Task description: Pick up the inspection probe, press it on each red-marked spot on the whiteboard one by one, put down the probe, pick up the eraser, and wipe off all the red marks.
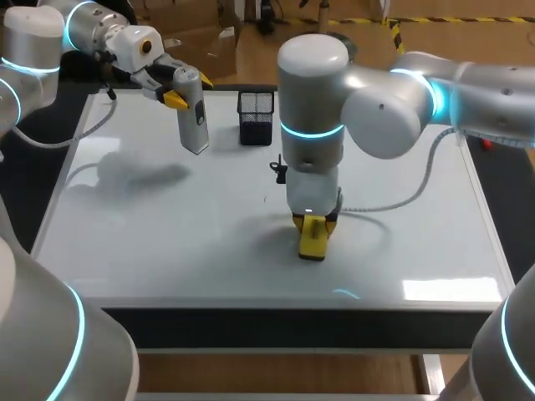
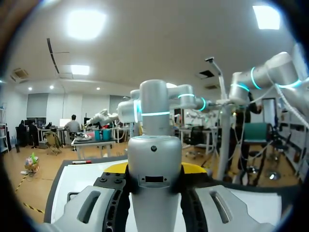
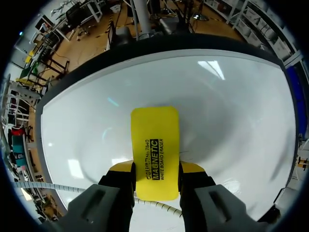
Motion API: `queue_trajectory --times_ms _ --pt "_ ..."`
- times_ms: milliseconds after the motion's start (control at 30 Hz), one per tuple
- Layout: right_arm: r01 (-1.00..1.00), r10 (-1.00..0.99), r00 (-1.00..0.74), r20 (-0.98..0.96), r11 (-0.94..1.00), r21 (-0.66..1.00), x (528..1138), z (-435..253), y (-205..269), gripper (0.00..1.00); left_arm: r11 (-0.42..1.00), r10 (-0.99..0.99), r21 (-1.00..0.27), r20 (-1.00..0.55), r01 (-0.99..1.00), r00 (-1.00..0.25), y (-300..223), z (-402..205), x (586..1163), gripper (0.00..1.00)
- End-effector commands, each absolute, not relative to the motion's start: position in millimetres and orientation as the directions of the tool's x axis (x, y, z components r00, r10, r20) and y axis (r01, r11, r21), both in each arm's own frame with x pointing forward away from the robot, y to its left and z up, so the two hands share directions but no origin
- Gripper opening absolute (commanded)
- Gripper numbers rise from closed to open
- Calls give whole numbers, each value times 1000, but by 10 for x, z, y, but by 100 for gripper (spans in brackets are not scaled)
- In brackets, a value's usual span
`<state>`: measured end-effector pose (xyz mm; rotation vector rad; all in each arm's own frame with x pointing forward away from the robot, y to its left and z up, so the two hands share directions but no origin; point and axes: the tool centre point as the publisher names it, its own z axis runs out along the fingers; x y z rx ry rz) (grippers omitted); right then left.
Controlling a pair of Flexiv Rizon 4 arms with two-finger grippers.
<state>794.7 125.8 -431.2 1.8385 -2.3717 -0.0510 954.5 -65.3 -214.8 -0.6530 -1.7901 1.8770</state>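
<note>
My left gripper (image 1: 185,92) is shut on the silver-grey inspection probe (image 1: 194,121), which hangs tip-down above the back left of the whiteboard (image 1: 150,242). In the left wrist view the probe (image 2: 154,154) fills the gap between that gripper's (image 2: 155,170) yellow tips. At the board's middle my right gripper (image 1: 313,222) is shut on the yellow eraser (image 1: 313,238), whose lower end is at the board's surface. The right wrist view shows the eraser (image 3: 154,147) clamped by its long sides in my right gripper (image 3: 155,170), over the whiteboard (image 3: 231,111). I see no red marks on the board.
A black mesh pen holder (image 1: 256,117) stands at the back of the board, just right of the probe. My right arm's wrist and elbow (image 1: 311,117) tower over the board's middle and hide the part behind them.
</note>
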Motion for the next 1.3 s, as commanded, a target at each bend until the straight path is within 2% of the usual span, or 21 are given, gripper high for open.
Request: queue_trajectory --times_ms 33,767,1300 --pt "-960 -965 -251 78 258 105 7897 -4389 1102 0 -46 636 -999 -21 -10 -772 -639 -2149 9604 0" --pt "-979 -978 -200 63 202 22 8018 -3613 957 0 -46 636 -999 -21 -10 -772 -639 -2149 9604 0" --pt "-979 -978 -200 63 202 22 8018 -3613 957 0 -46 636 -999 -21 -10 -772 -639 -2149 9604 0"
